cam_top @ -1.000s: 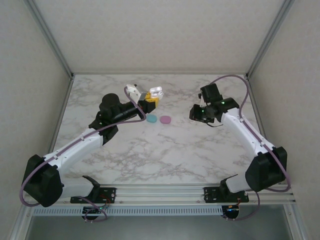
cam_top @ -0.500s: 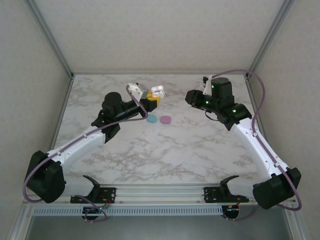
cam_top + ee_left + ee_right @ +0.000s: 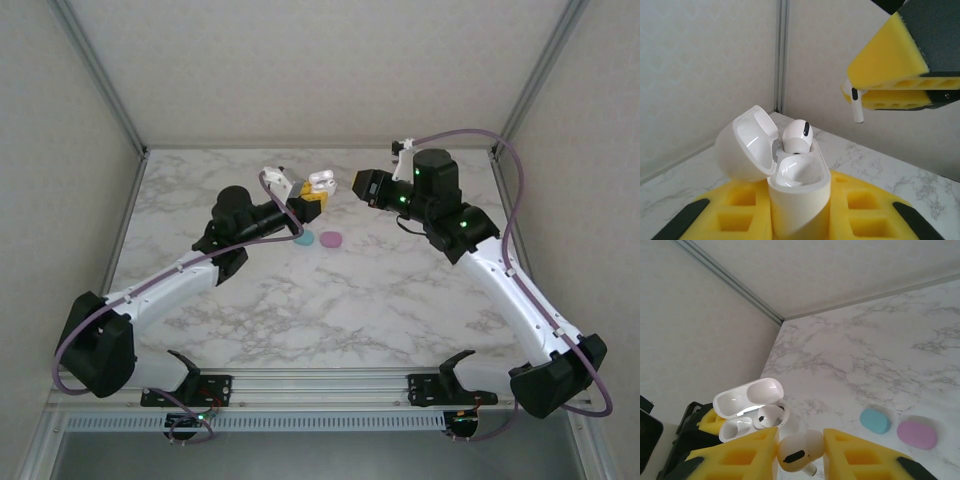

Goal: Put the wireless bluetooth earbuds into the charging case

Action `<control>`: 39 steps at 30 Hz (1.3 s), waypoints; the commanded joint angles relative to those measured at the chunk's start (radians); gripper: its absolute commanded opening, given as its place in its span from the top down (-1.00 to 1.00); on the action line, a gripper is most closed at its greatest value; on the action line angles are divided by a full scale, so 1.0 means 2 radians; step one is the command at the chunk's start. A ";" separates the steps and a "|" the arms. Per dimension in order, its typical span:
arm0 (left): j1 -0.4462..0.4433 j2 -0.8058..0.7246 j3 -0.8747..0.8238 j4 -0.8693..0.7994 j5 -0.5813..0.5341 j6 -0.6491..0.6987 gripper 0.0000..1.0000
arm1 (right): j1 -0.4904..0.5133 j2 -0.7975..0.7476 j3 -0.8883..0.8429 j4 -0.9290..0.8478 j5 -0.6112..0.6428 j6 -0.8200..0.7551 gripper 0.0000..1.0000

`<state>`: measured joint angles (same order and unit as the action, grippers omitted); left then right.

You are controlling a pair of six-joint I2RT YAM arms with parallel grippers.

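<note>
My left gripper (image 3: 309, 201) is shut on the white charging case (image 3: 320, 181), held upright off the table with its lid (image 3: 742, 150) swung open. One white earbud (image 3: 797, 136) sits in the far socket; the near socket (image 3: 799, 172) is bare. My right gripper (image 3: 357, 185) hovers just right of the case, its yellow fingers (image 3: 892, 55) shut on a second white earbud (image 3: 797, 452) whose stem (image 3: 856, 107) points down. In the right wrist view the case (image 3: 747, 412) lies above and left of the held earbud.
A small teal oval piece (image 3: 304, 238) and a pink one (image 3: 332, 239) lie side by side on the marble table (image 3: 400, 300), just in front of the two grippers. Metal frame posts (image 3: 518, 100) and pale walls close in the back corners.
My right arm has swung left and up toward the back, bringing its earbud close beside the open case. The left gripper with the case has shifted slightly right.
</note>
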<state>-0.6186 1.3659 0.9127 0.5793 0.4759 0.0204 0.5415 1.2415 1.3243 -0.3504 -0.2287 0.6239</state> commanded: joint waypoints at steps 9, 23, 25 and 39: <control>-0.012 0.010 0.007 0.049 -0.012 -0.012 1.00 | 0.051 0.033 0.046 0.044 0.020 0.006 0.43; -0.014 0.010 0.006 0.057 -0.009 -0.017 1.00 | 0.080 0.068 0.068 0.068 0.042 -0.005 0.43; -0.014 0.010 0.006 0.057 -0.010 -0.019 1.00 | 0.081 0.069 0.070 0.064 0.047 -0.011 0.42; -0.015 0.010 0.007 0.074 -0.031 -0.033 0.99 | 0.084 0.070 0.072 0.046 0.005 -0.021 0.42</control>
<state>-0.6346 1.3823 0.9127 0.6567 0.4320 -0.0196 0.6987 1.3739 1.4307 -0.2508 -0.1776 0.5911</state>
